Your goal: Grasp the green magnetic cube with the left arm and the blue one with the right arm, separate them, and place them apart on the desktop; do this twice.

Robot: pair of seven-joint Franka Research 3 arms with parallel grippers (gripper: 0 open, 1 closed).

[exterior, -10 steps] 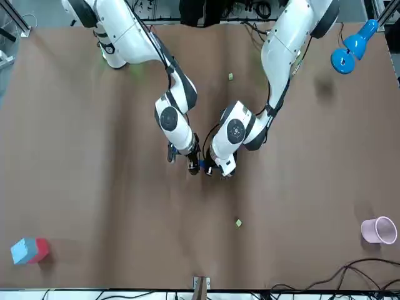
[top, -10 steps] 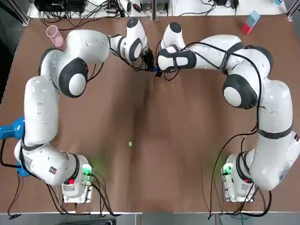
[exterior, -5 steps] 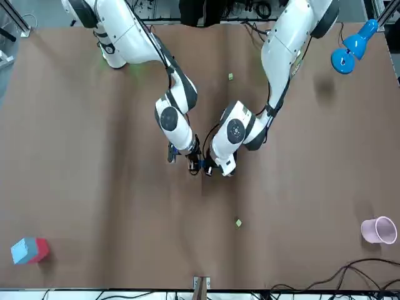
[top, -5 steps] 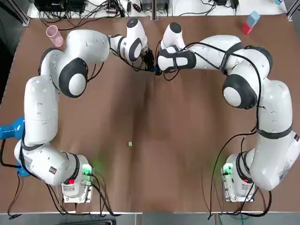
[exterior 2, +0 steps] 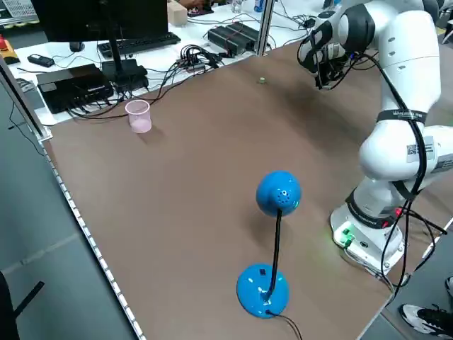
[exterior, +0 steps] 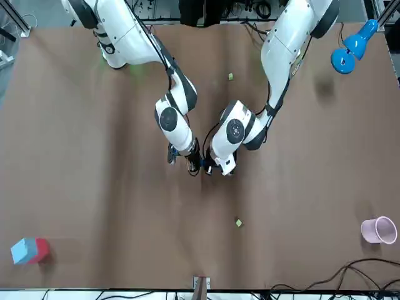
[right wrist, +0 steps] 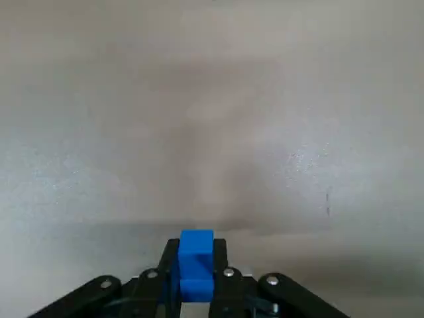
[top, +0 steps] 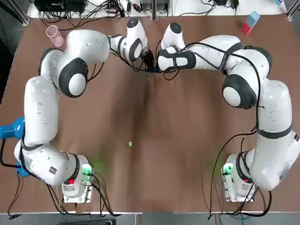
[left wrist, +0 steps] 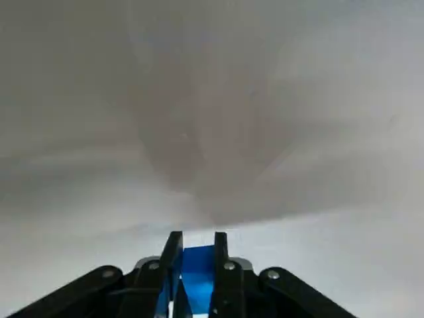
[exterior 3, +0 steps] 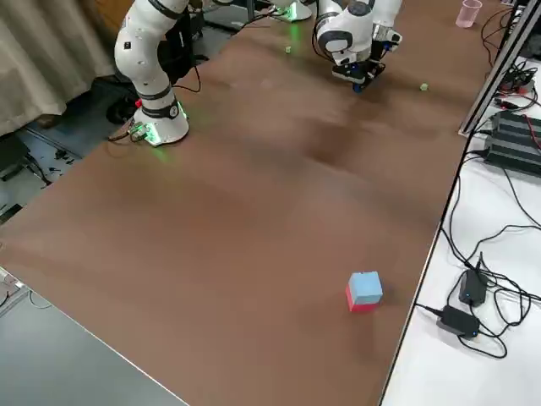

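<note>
While the right gripper pinches the rigid blue magnetic cube by flat faces at twelve o'clock, the left gripper holds blue cube between its fingers too.

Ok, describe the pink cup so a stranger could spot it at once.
Take the brown table, then its far corner on the robot's left. The pink cup stands upright there, alone. It is the only pink thing; the blue lamp on that side stands nearer the robot.

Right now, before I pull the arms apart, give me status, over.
Left tool and right tool close together, each shut on blue cube. No green seen in either grasp. Green cube loose nearby, clear.
</note>
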